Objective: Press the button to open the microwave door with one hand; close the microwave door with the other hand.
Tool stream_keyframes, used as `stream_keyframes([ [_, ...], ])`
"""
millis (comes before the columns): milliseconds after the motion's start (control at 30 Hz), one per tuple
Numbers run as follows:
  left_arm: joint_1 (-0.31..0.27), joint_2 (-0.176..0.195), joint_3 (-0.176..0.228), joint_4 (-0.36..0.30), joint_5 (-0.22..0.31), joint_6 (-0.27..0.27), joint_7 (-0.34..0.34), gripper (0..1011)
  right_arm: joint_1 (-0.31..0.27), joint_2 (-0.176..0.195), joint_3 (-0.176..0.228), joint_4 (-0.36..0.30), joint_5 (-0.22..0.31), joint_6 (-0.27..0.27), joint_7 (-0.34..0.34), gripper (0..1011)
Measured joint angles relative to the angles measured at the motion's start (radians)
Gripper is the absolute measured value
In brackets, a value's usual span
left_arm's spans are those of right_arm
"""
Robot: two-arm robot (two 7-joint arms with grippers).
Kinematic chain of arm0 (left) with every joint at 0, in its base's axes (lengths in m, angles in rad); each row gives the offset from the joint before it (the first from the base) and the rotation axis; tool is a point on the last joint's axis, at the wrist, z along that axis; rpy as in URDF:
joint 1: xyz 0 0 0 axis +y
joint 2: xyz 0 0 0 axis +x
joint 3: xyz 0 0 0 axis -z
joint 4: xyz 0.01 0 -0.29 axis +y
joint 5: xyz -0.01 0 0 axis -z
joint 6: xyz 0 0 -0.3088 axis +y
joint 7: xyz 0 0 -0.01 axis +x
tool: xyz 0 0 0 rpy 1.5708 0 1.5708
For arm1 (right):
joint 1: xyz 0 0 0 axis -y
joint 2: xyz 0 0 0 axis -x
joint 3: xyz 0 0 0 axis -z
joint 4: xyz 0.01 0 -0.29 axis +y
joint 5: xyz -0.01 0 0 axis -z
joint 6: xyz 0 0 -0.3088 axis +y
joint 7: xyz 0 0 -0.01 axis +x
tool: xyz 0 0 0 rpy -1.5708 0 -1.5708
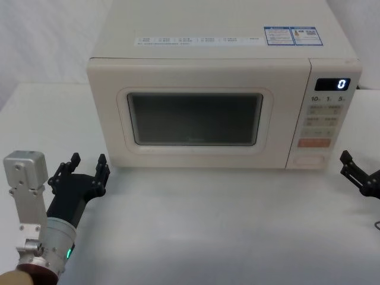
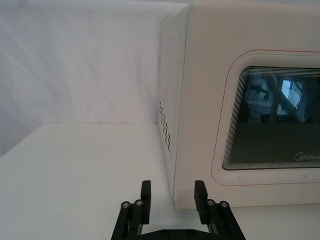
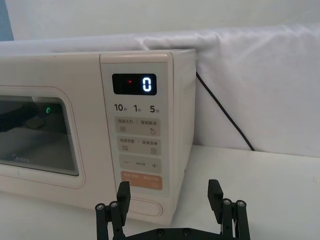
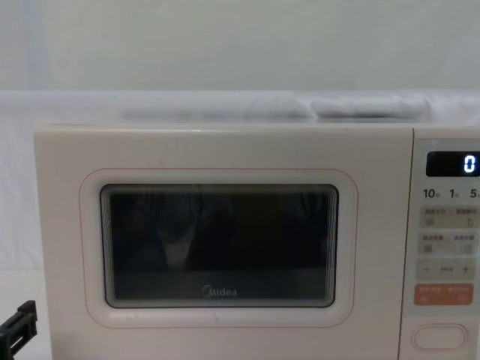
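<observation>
A cream microwave (image 1: 202,101) sits on a white table (image 1: 208,237), facing the robot, with a white cloth backdrop (image 3: 260,85) behind it. The door (image 1: 190,113) is shut flush with the body; its dark window (image 4: 217,244) has a thin pink outline and a grey logo low on the glass. On the right side of the front runs the control strip, topped by a black display (image 1: 332,84) showing 0. Below the small pale keys comes an orange key (image 3: 144,181), and under that, at the near bottom of the strip, the wide oval button (image 1: 309,160). The left gripper (image 1: 88,166) hovers low over the table near the microwave's front left corner, fingers spread apart and holding nothing, not touching the door. Its silver wrist shows a green light (image 1: 68,254). The right gripper (image 1: 356,172) is to the right of the control strip, just near of the front face, its fingers apart and empty, close to the button but not touching it. A black cable (image 3: 225,115) runs behind the microwave's right side.
</observation>
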Motion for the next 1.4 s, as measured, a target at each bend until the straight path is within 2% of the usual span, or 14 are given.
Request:
stream_keyframes([
  [200, 0.000, 0.000, 0.000, 0.000, 0.000, 0.000, 0.000, 746, 0.000, 0.000, 0.000, 0.000, 0.000, 0.000, 0.000, 1002],
  [267, 0.000, 0.000, 0.000, 0.000, 0.000, 0.000, 0.000, 771, 0.000, 0.000, 0.000, 0.000, 0.000, 0.000, 0.000, 1002],
  [333, 0.000, 0.000, 0.000, 0.000, 0.000, 0.000, 0.000, 862, 0.000, 0.000, 0.000, 0.000, 0.000, 0.000, 0.000, 1002],
  [533, 0.000, 0.000, 0.000, 0.000, 0.000, 0.000, 0.000, 1001, 0.000, 0.000, 0.000, 0.000, 0.000, 0.000, 0.000, 1002],
  [1400, 0.000, 0.000, 0.000, 0.000, 0.000, 0.000, 0.000, 1001, 0.000, 0.000, 0.000, 0.000, 0.000, 0.000, 0.000, 1002],
])
